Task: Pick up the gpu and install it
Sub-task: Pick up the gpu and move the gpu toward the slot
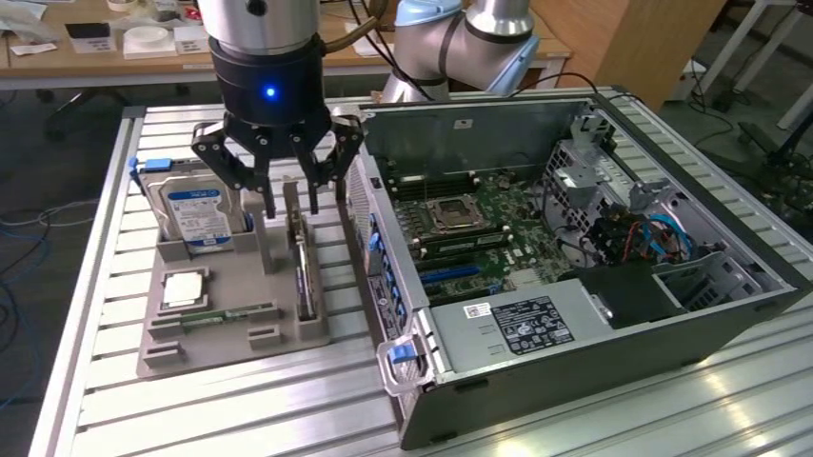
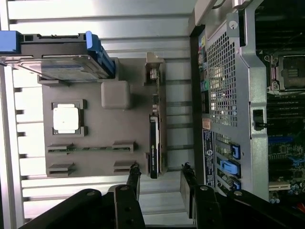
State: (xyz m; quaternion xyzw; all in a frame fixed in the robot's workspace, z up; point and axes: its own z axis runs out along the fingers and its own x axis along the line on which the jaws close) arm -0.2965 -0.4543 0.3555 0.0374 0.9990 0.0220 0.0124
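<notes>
The gpu (image 1: 304, 259) is a thin dark card standing on edge in a slot of the grey holder tray (image 1: 228, 345), just beside the open computer case (image 1: 508, 328). My gripper (image 1: 289, 202) hangs directly over the card's middle, open, one finger on each side of the card's line and nothing held. In the wrist view the gpu (image 2: 155, 143) runs lengthwise toward the gap of the gripper (image 2: 160, 168), its near end lying between the two black fingertips (image 2: 135, 168). I cannot tell whether the fingers touch it.
On the tray stand a silver hard drive with blue label (image 1: 197, 211), a square processor chip (image 1: 185, 288) and a green memory stick (image 1: 216, 317). The case lies open with its motherboard (image 1: 477, 224) exposed, its perforated rear wall (image 2: 224, 86) close beside the gpu.
</notes>
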